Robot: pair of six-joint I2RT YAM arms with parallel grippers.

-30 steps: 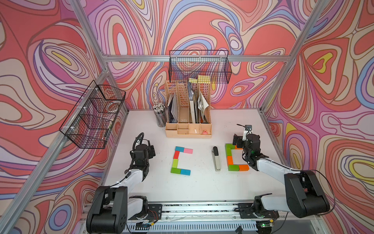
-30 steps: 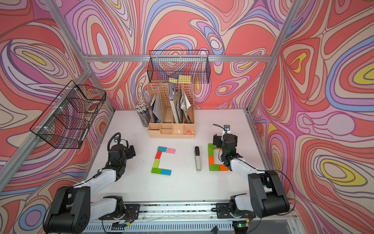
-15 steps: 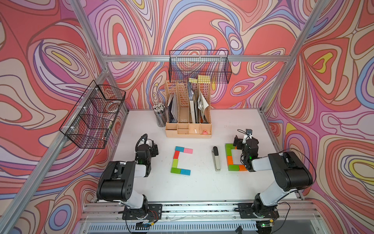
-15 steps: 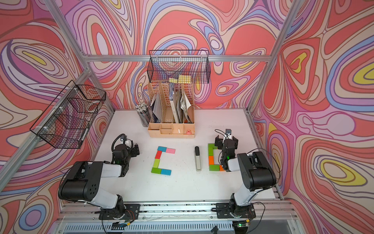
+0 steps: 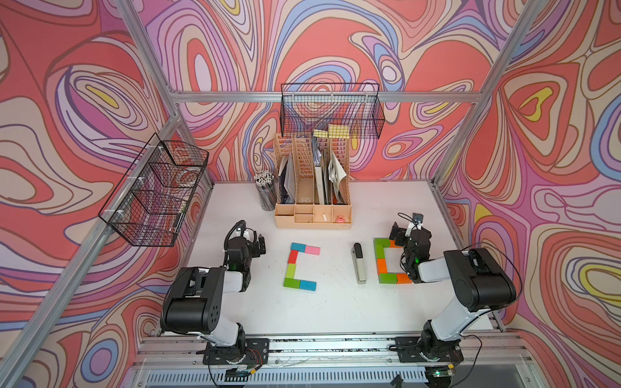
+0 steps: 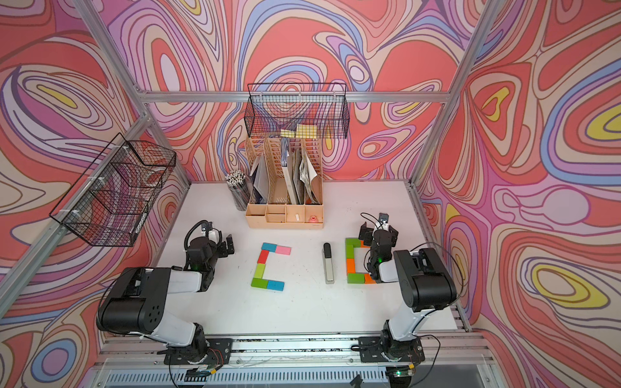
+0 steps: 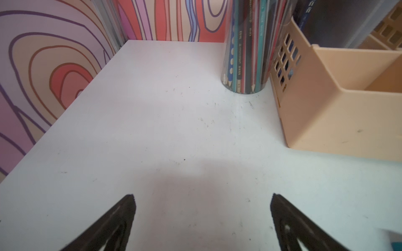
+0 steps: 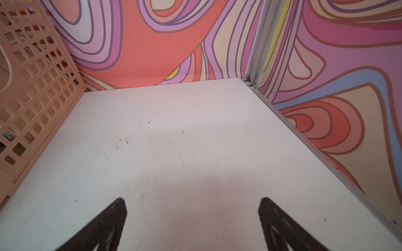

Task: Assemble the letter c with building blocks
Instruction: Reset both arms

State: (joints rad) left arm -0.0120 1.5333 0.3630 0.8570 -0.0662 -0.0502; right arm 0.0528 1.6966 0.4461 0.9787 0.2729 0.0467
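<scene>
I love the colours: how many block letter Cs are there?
2: the multicoloured C left of the stapler, the green-and-orange C right of it, partly behind the right arm.

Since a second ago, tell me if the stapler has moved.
No. The stapler lies where it did, at the same gap from the desk organizer behind it.

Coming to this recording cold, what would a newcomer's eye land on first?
The swirling pink, red and purple walls around the cell strike first. On the white table lie a C of blue, pink, red, lime and green bricks near the middle and a green-and-orange brick C toward the robot's right, a silver-and-black stapler between them. The left gripper and right gripper stand open, empty.
</scene>
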